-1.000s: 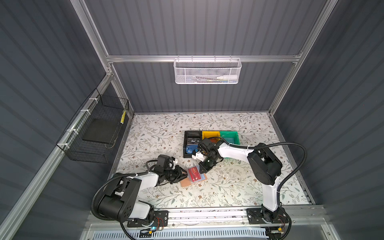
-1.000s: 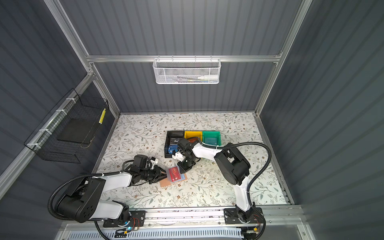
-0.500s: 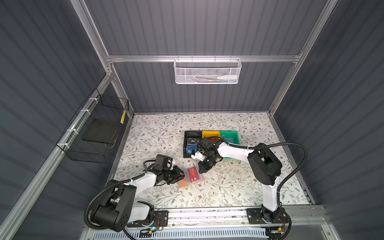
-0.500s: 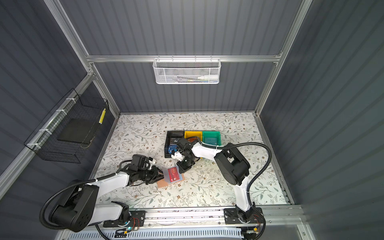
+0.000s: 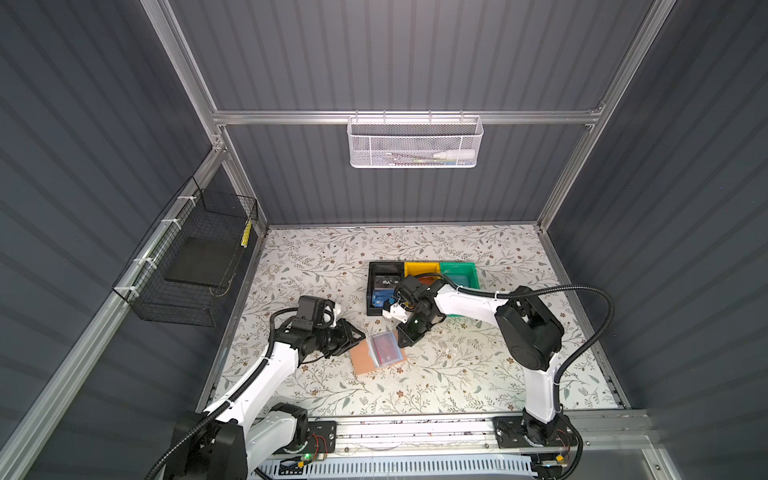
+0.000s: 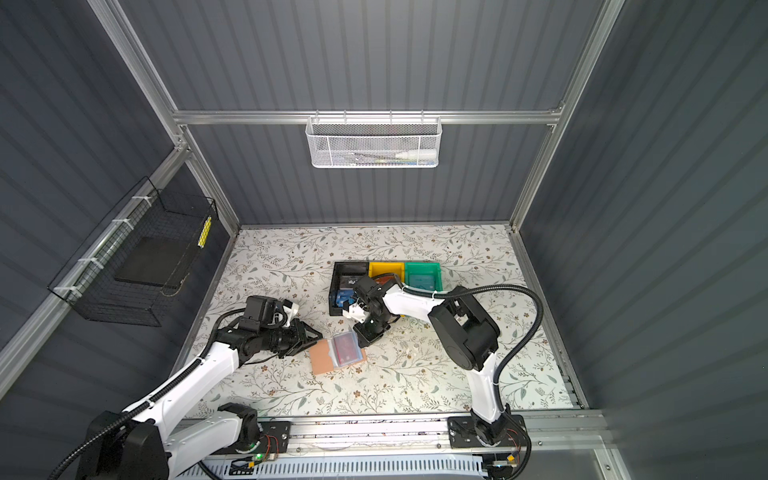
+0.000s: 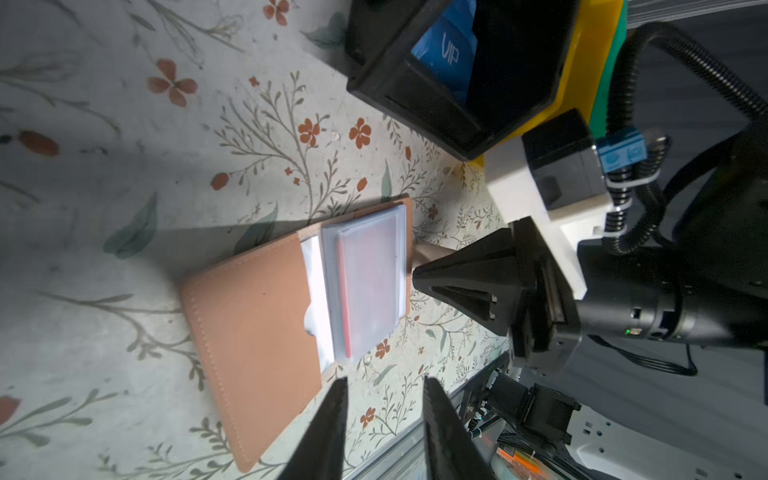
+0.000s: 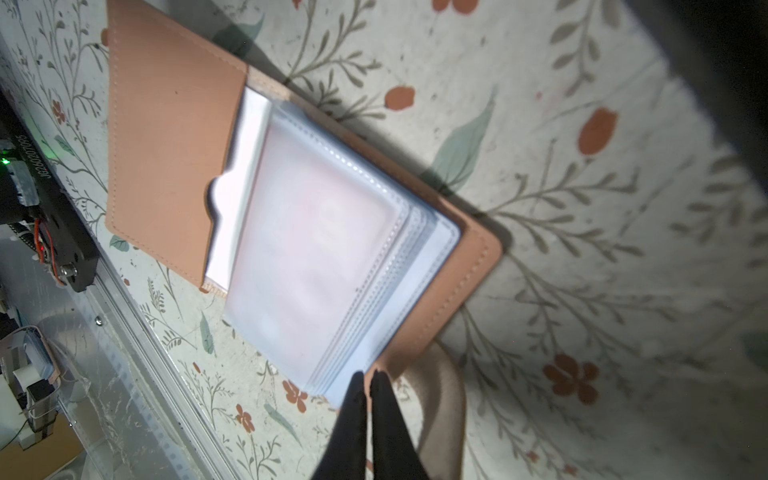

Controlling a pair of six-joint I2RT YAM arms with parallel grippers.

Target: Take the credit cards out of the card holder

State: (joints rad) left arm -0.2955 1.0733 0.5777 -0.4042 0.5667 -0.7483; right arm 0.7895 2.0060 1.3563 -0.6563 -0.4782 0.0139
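A blue card is binned. A red card is left in the card holder, between closed right jaws and parted left jaws.

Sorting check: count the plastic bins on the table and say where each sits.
3, in a row in both top views: black bin leftmost, yellow bin middle, green bin rightmost.
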